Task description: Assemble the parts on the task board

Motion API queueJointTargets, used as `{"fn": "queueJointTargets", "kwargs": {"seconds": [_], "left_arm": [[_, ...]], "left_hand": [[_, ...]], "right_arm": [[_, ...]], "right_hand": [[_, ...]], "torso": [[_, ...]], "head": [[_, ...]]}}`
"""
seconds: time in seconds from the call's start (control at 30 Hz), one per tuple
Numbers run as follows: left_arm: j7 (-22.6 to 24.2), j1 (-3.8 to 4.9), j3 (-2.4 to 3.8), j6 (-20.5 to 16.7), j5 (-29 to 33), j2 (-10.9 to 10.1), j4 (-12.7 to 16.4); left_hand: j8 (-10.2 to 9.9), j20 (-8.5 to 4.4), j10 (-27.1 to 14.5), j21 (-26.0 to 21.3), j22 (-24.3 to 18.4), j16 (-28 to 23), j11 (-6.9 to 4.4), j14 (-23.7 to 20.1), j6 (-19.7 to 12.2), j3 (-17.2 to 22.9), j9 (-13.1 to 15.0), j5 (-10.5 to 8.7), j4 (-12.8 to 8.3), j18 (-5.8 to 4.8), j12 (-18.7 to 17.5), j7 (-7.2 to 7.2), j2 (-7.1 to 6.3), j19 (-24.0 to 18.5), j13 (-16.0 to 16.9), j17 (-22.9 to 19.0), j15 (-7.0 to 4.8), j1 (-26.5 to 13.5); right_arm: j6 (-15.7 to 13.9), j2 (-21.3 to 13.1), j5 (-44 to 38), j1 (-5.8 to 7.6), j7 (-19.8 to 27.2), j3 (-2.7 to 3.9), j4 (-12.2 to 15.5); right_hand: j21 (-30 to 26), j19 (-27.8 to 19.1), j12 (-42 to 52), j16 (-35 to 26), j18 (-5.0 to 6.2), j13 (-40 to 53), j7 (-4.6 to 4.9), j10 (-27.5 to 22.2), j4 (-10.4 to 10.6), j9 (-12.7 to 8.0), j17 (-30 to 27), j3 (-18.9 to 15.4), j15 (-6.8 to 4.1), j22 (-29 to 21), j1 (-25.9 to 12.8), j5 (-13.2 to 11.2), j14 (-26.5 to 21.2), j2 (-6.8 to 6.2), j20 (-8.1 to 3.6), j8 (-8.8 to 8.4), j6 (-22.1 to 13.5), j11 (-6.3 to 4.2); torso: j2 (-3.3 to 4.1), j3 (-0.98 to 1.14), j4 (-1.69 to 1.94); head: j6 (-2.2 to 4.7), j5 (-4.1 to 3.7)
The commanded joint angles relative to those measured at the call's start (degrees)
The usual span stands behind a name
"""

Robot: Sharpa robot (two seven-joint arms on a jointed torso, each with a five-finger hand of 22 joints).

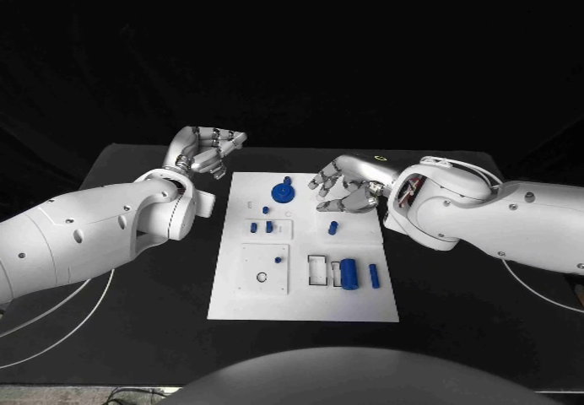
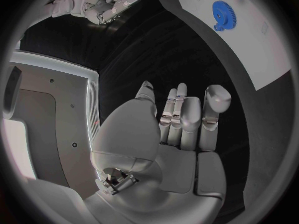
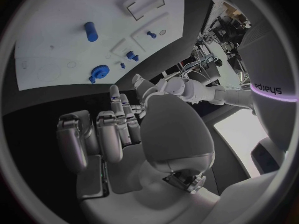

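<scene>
Head view: left hand and right hand empty, fingers loosely spread.

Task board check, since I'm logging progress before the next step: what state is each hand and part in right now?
Left hand: open, holds nothing, off the board's far left corner.
Right hand: open, fingers apart, over the board's far right part.
Task board: flat on the table.
Blue gear: lying on the board, untouched.
Large blue cylinder: lying on its side in the near right area.
</scene>
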Motion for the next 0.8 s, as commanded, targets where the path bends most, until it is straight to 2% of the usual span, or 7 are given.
{"fn": "queueJointTargets", "kwargs": {"seconds": [0.03,0.1,0.27,0.4,0.53,0.8], "left_arm": [[0.9,-0.01,0.04,0.9,-0.4,0.1,0.0],[0.9,-0.03,0.04,0.9,-0.6,0.2,-0.1],[0.9,-0.1,0.04,0.9,-0.8,0.1,-0.1],[0.9,-0.14,0.04,0.8,-0.9,0.1,-0.1],[0.9,-0.16,0.04,0.8,-0.9,0.0,-0.1],[0.9,-0.16,0.04,0.7,-0.9,-0.2,0.0]], "left_hand": [[0.0,-0.08,-0.3,-0.3,2.1,-0.3,0.17,-0.3,-0.3,-0.5,0.0,0.19,0.0,-0.44,0.0,-0.05,0.57,-0.3,0.1,0.0,-0.06,0.0],[0.0,-0.08,-0.3,-0.3,2.1,-0.3,0.17,-0.3,-0.3,-0.5,0.0,0.19,0.0,-0.44,0.0,-0.05,0.57,-0.3,0.1,0.0,-0.06,0.0],[0.0,-0.08,-0.3,-0.3,2.1,-0.3,0.17,-0.3,-0.3,-0.5,0.0,0.19,0.0,-0.44,0.0,-0.05,0.57,-0.3,0.1,0.0,-0.06,0.0],[0.0,-0.08,-0.3,-0.3,2.1,-0.3,0.17,-0.3,-0.3,-0.5,0.0,0.19,0.0,-0.44,0.0,-0.05,0.57,-0.3,0.1,0.0,-0.06,0.0],[0.0,-0.08,-0.3,-0.3,2.1,-0.3,0.17,-0.3,-0.3,-0.5,0.0,0.19,0.0,-0.44,0.0,-0.05,0.57,-0.3,0.1,0.0,-0.06,0.0],[0.0,-0.08,-0.3,-0.3,2.1,-0.3,0.17,-0.3,-0.3,-0.5,0.0,0.19,0.0,-0.44,0.0,-0.05,0.57,-0.3,0.1,0.0,-0.06,0.0]], "right_arm": [[4.1,-0.4,-7.1,-0.24,-2.3,-0.06,0.0],[5.7,-0.5,-9.3,-0.58,-3.5,-0.07,-0.3],[8.6,-0.3,-11.9,-1.58,-5.6,-0.08,-1.2],[10.1,0.3,-12.7,-2.44,-6.4,-0.09,-1.9],[11.4,1.1,-13.4,-3.11,-7.4,-0.09,-2.5],[13.7,2.3,-14.1,-3.7,-9.9,-0.09,-3.3]], "right_hand": [[0.3,6.0,-0.5,0.2,-0.39,-0.1,-0.09,-0.7,0.0,-0.1,15.1,-0.6,0.58,15.1,0.1,0.1,5.9,0.44,0.57,-0.17,0.0,0.28],[0.3,6.0,-0.7,0.2,-0.39,-0.1,-0.03,-1.1,0.0,-0.2,15.1,-0.7,0.66,15.1,0.2,0.0,5.9,0.55,0.71,-0.16,0.3,0.33],[0.3,6.0,-0.8,0.2,-0.39,-0.1,0.25,-1.3,0.0,-0.2,15.1,-1.1,0.83,15.1,0.0,0.0,5.9,0.61,0.89,-0.13,0.7,0.57],[0.3,6.0,-0.7,0.2,-0.39,-0.1,0.44,-1.1,0.1,-0.2,15.1,-1.4,0.95,15.1,-0.1,-0.1,5.9,0.59,1.03,-0.17,0.9,0.66],[0.3,6.0,-0.7,0.2,-0.39,0.0,0.49,-1.0,0.1,-0.3,15.1,-1.6,0.99,15.1,-0.2,-0.2,5.9,0.51,1.1,-0.31,0.8,0.69],[0.3,6.0,-0.9,0.2,-0.39,-0.1,0.62,-1.4,-0.1,-0.4,15.1,-1.9,1.12,15.1,-0.1,-0.2,5.9,0.5,1.25,-0.59,0.6,0.86]], "torso": [[0.04,0.09,-0.07],[-0.03,-0.01,0.0],[0.06,0.02,0.05],[0.09,0.01,0.03],[0.12,-0.03,0.03],[0.14,-0.02,0.07]], "head": [[0.0,-0.31],[0.0,-0.56],[0.0,-0.95],[0.0,-0.77],[0.0,-0.95],[0.0,-0.97]]}}
